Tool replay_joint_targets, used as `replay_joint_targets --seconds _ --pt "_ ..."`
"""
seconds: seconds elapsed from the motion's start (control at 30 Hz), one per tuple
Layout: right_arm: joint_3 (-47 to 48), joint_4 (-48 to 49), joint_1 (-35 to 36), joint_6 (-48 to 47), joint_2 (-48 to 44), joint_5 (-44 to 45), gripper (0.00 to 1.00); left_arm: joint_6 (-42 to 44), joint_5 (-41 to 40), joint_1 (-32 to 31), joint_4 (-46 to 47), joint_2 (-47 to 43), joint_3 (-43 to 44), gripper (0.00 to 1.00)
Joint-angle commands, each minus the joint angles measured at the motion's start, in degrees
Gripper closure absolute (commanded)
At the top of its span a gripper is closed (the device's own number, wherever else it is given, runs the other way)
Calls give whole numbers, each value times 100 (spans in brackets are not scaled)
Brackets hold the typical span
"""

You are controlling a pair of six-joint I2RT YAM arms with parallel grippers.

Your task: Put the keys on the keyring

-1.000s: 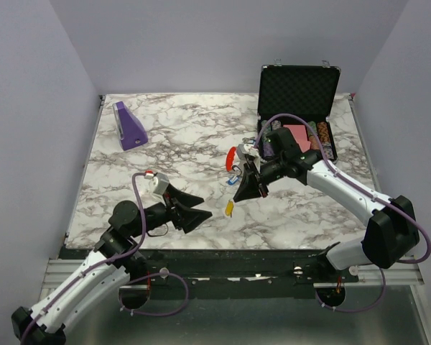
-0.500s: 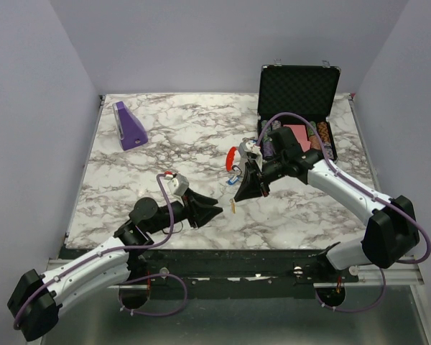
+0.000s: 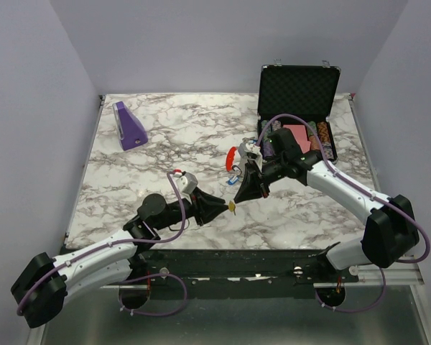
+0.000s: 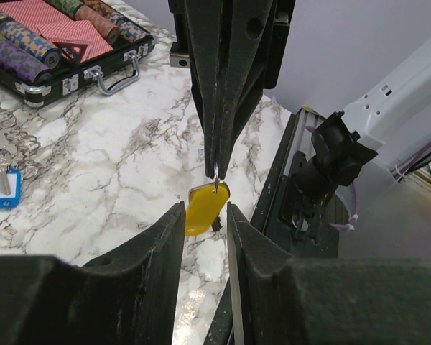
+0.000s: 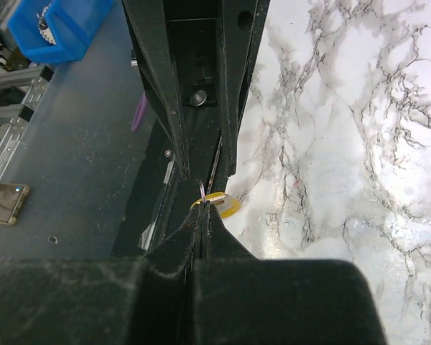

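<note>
Left gripper (image 3: pixel 220 208): matte black, wedge-shaped fingers (image 4: pixel 158 251) with flat inner faces. They stand partly closed on either side of the yellow key. Whether they press on it cannot be told.
Yellow key (image 4: pixel 205 210): a smooth, rounded yellow plastic head hanging from a thin wire loop. It hangs in the air above the table, between the two grippers. The metal blade is hidden from view.
Right gripper (image 4: pixel 217 162): long, tapering black fingers pinched tight together. Their tips clamp the wire loop at the top of the yellow key.
Table (image 3: pixel 179 144): a flat top of glossy white marble pattern with grey-brown veins.
Blue key (image 4: pixel 6 188): a rectangular blue plastic head with a pale insert, lying flat on the table behind the right gripper. It lies among thin silver rings.
Keyring (image 3: pixel 232 156): a red curved crescent piece with thin metal rings beside it. It lies on the table just beyond the right gripper, well apart from the yellow key.
Case (image 3: pixel 298 90): black, with metal corners, latches and handle. Its lid stands upright and is lined with dimpled foam.
Poker chips (image 4: pixel 21 61): rolls with striped edges, lying in rows inside the case.
Card decks (image 4: pixel 54 18): red with a fine lattice print, between the rows of chips. A dark label on one deck is too small to read.
Purple wedge (image 3: pixel 129 126): a smooth plastic prism at the far left of the table.
</note>
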Motion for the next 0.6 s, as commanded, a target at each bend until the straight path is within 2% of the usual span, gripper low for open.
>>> replay_joint_targets --seconds 0.0,0.33,0.57 --pt "-79 164 -17 66 77 -226 99 78 157 -73 323 129 242 64" --pt "-97 234 -17 127 77 -235 99 87 210 -152 341 261 294 65" --pt "-114 252 -17 136 95 -253 99 78 192 -178 314 393 391 69"
